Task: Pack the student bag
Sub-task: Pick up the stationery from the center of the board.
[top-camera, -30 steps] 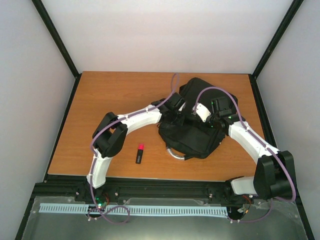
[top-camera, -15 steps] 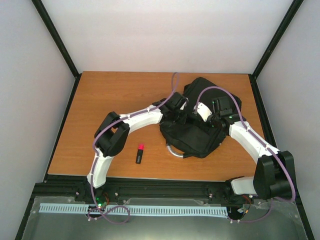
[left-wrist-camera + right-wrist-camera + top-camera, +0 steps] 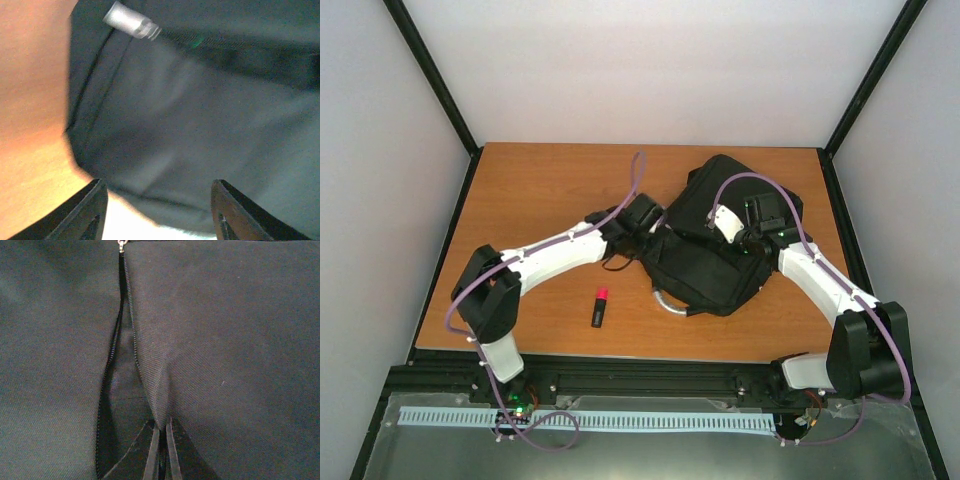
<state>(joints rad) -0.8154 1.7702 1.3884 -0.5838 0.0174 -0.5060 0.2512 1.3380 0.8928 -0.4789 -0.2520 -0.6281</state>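
Black fabric student bag (image 3: 720,270) lies flat on the right-centre of the wooden table (image 3: 540,190), grey loop handle (image 3: 668,305) at its near end toward the arm bases. Right hand (image 3: 160,440) is on top of the bag, fingers pressed together and pinching a fold of cloth right beside the zip (image 3: 117,340). The zip is parted along most of what the right wrist view shows, slider up at the far end, with a dark gap between the teeth rows. Nothing can be made out inside the gap, so I can't tell if anything is packed yet. Left hand (image 3: 157,200) sits at the bag's left edge, fingers spread with nothing between them; only bag cloth and a bit of table lie ahead of it. A silvery cylindrical bit at the top of the left wrist view is too blurred to name. One loose item is out: a black marker with a pink cap (image 3: 600,307), on the table near the front edge, left of the bag, apart from it and from both hands. Judgement: early-to-mid stage. The opening looks made and held by the right hand, the marker is not yet loaded, and closing the zip is left. The likely next job for the free left hand is fetching the marker.
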